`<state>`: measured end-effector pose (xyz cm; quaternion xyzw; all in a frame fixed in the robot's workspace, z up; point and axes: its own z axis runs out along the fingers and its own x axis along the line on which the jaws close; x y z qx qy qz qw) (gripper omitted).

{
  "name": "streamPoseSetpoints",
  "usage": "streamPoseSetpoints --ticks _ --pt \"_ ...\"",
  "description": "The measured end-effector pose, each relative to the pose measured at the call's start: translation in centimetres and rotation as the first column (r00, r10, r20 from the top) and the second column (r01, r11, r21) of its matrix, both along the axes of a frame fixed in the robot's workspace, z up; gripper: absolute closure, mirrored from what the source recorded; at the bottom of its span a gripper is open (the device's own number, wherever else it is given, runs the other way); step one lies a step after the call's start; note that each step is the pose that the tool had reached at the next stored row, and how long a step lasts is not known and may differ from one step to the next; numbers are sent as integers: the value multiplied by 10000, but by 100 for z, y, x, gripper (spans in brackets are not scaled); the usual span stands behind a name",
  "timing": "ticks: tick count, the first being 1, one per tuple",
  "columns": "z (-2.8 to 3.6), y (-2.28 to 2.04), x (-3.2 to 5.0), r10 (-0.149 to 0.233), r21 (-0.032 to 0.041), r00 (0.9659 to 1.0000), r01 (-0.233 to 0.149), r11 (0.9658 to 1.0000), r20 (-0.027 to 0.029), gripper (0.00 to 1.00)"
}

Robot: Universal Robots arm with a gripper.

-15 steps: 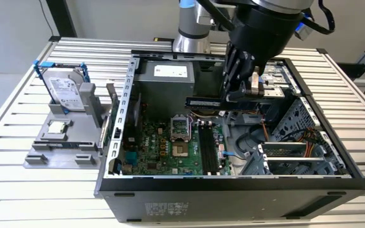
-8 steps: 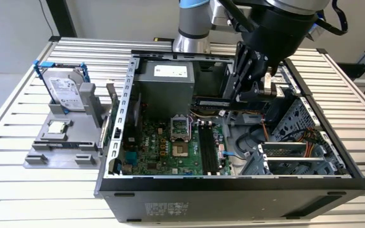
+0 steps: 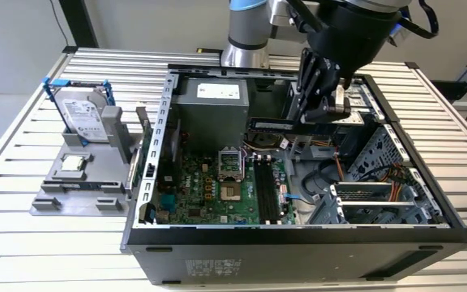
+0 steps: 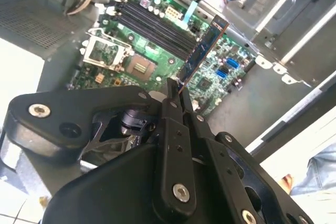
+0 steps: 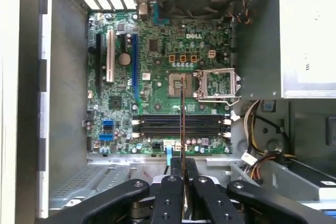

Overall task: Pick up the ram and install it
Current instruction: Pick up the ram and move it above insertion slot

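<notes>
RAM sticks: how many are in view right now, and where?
1. The ram is held in the gripper above the open computer case, over the motherboard; its memory slots look empty. Others may be hidden.

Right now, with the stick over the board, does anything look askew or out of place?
Yes. The ram, clamped in the gripper, hangs above the motherboard crosswise to the memory slots rather than in line with them. Nothing looks damaged or spilled.
</notes>
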<state>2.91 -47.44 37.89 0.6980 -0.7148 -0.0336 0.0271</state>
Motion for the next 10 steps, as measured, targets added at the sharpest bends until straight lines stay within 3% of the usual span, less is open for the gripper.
streamPoseSetpoints --ticks 7,9,10 --pt "0 250 0 0 -1 10000 0 10000 0 100" --pt "0 299 0 0 -1 10000 0 10000 0 100" --pt "1 303 1 1 -3 10000 -1 10000 0 100"
